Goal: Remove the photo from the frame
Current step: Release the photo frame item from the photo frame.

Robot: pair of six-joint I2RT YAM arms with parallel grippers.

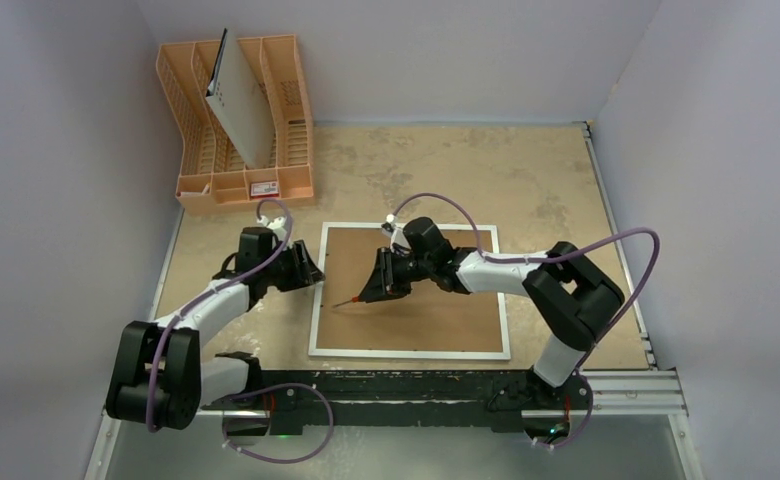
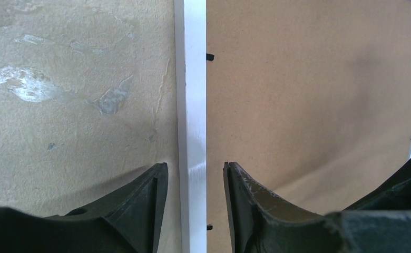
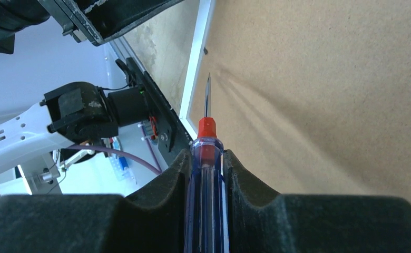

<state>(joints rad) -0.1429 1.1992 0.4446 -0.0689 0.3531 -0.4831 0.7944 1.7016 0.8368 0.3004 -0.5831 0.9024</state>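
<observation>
Flat in the middle of the table (image 1: 566, 180): the frame (image 1: 416, 353), brown back (image 1: 436, 325) up, white edge (image 2: 191, 105) all round. No sight of the photo anywhere. Most likely face down under that brown back, but no way to tell for sure.

At the frame's 9 o'clock side, the left gripper (image 2: 193, 174). Half wide, one finger on each side of the white edge, not pinching it. Over the brown back, the right gripper (image 3: 206, 158), squeezed shut on a screwdriver (image 3: 206, 138). Tip aimed toward 8 o'clock, close to the left side. Touching the board or just above it? Hard to say.

Trouble ahead, maybe:
- Could slip off a small black clip (image 2: 209, 56) and scratch the back.
- Could poke too hard and dent the board, or hurt the photo under it.
- Could shove the whole frame away, with nothing pressing it down.
- Could twist the screwdriver loose with a push from the side.
- Could bump one gripper into the other, so near together.

Only from the top: the whole frame, both arms, and an orange rack (image 1: 291, 100) at 11 o'clock with a grey-white board (image 1: 238, 105) leaning in it.

Only from the left wrist: the small gap on both sides of the white edge, and two little clips along it.

Only from the right wrist: the tight hold on the clear handle.
</observation>
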